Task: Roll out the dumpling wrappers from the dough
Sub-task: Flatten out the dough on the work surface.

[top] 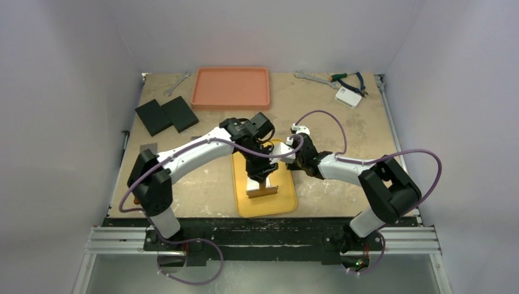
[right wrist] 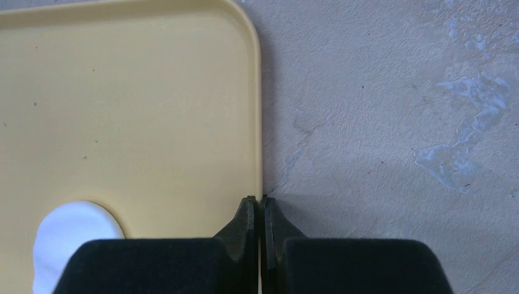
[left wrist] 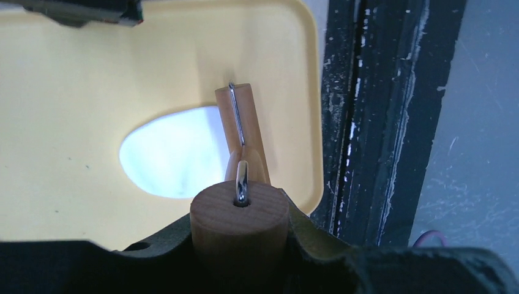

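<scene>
Nearest the left wrist camera, the round end of a wooden handle (left wrist: 238,214) is seen, with a metal rod set into its middle. It is pinched by the left claw (left wrist: 238,245), whose dark fingers (left wrist: 306,236) are closed on either side of it. The handle belongs to a small rolling pin, and its wooden roller (left wrist: 245,122) is held low over a yellow tray (left wrist: 61,92).

One white dough disc (left wrist: 174,153) is laid flat on that tray, more oval than round. The roller is placed at the disc's edge and overlaps it slightly (whether it presses on the dough cannot be told). From above, the disc is mostly hidden under the left claw (top: 260,177), around the middle of the yellow tray (top: 281,205).

The right claw (right wrist: 257,205) is pressed together with the yellow tray's rim between its fingers. Its tips are held at the right rim of the yellow tray (right wrist: 183,73), over the bare table (right wrist: 398,122). Part of the dough disc (right wrist: 73,236) shows at the lower left of that view.

At the far side of the table (top: 343,135) an orange tray (top: 231,87) is set. Two black blocks (top: 166,115) are placed at the far left, a wrench (top: 176,84) beside them. Another wrench (top: 312,78), pliers (top: 349,79) and a white box (top: 348,96) are laid at the far right.
</scene>
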Robot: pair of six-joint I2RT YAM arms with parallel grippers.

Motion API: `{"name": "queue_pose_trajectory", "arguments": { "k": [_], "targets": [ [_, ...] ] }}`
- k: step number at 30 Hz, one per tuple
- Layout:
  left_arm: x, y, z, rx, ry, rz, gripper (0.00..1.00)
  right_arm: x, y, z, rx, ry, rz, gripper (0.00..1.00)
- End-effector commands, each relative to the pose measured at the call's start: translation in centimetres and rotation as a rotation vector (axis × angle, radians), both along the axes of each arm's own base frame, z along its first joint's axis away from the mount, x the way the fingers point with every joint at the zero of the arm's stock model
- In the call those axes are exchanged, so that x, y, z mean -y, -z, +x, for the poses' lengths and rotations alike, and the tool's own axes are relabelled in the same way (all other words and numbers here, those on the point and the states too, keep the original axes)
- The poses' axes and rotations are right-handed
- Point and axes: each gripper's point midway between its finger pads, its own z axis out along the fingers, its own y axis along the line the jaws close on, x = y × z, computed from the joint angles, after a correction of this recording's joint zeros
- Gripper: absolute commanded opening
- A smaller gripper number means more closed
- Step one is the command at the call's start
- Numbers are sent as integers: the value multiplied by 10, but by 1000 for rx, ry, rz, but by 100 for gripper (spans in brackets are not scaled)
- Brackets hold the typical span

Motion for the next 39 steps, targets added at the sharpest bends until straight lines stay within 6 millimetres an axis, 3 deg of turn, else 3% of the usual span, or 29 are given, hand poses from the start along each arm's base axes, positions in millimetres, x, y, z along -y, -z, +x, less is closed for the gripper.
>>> {"name": "queue_pose_trajectory", "arguments": {
  "k": [1, 6, 12, 18, 28, 35, 39],
  "targets": [
    [3, 13, 29, -54, -170, 0, 0, 6, 6, -1, -10, 4, -42, 0],
    [-6, 28, 72, -33, -313, 3, 0, 6, 5, -1, -6, 6, -39, 0],
    [-27, 59, 99, 45, -387, 88, 0, 6, 6, -1, -9, 7, -42, 0],
    [-56, 70, 135, 126, -476, 122, 0, 7, 5, 0, -4, 9, -40, 0],
    [-76, 64, 159, 153, -534, 101, 0, 7, 5, -1, -6, 8, -41, 0],
    [-80, 55, 168, 157, -571, 63, 0, 6, 6, -1, -8, 6, -41, 0],
    [-88, 64, 171, 157, -579, 87, 0, 7, 5, -1, -7, 7, -40, 0]
  ]
}}
